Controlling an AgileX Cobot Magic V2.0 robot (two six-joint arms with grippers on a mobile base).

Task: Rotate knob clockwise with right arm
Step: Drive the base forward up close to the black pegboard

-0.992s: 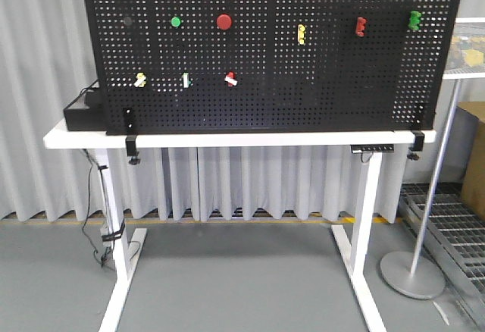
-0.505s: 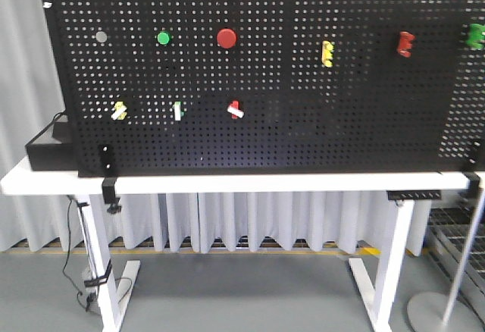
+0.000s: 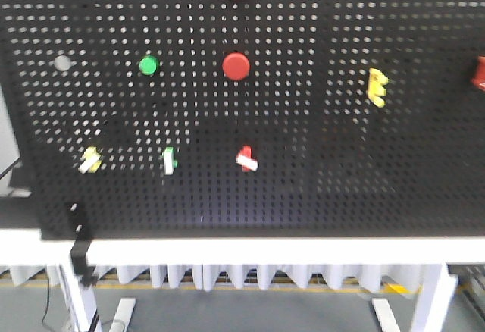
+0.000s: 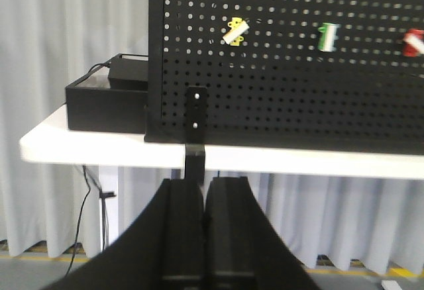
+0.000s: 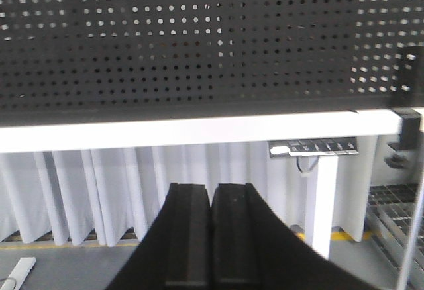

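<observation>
Standing on white table (image 3: 265, 251), black pegboard (image 3: 318, 188), red knob (image 3: 246, 159)

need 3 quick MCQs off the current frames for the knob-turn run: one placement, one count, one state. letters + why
1. On the pegboard, where is the green button relative to the lower red button?
A. Left of it, in the same row
B. Directly above it
C. Right of it, one row down

2. In the front view, how many small toggles sit in the row below those buttons?
A. One
B. Three
C. Six

3. What state is the right gripper in?
A. Open around a knob
B. Shut on a knob
C. Shut, holding nothing

Answers:
1 A: both sit at one height, with green to the left.
2 B: there is a yellow toggle, a green toggle and a red toggle.
3 C: its fingers meet with nothing between them in the right wrist view.
</observation>
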